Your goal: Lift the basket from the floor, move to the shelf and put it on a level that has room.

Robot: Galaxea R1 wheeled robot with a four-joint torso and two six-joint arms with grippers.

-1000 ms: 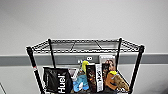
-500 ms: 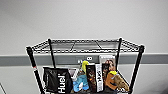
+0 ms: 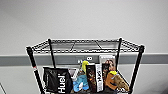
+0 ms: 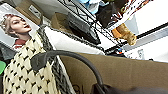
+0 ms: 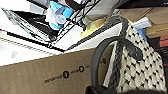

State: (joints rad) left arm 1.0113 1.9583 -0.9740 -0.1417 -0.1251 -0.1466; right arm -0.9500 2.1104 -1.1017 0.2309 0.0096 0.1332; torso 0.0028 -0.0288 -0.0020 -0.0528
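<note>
The shelf (image 3: 31,60) is a black wire rack straight ahead against a pale wall. Its top level (image 3: 85,45) is a bare wire grid with a low rim. The tier below is crowded with goods. The basket (image 4: 22,72) is cream-white and woven, with dark dots and a dark rim. It hangs close beside the rack's lower wires. Its dark arched handle (image 4: 70,56) runs into my left gripper (image 4: 100,88). On the other side of the basket (image 5: 140,67), a second handle (image 5: 100,52) runs into my right gripper (image 5: 100,90).
A brown cardboard box (image 4: 120,72) lies inside the basket, its printed side (image 5: 37,75) close to my right wrist. On the crowded tier stand a black Huel bag (image 3: 57,81), a blue soft toy, cartons and a brown soft toy (image 3: 117,81).
</note>
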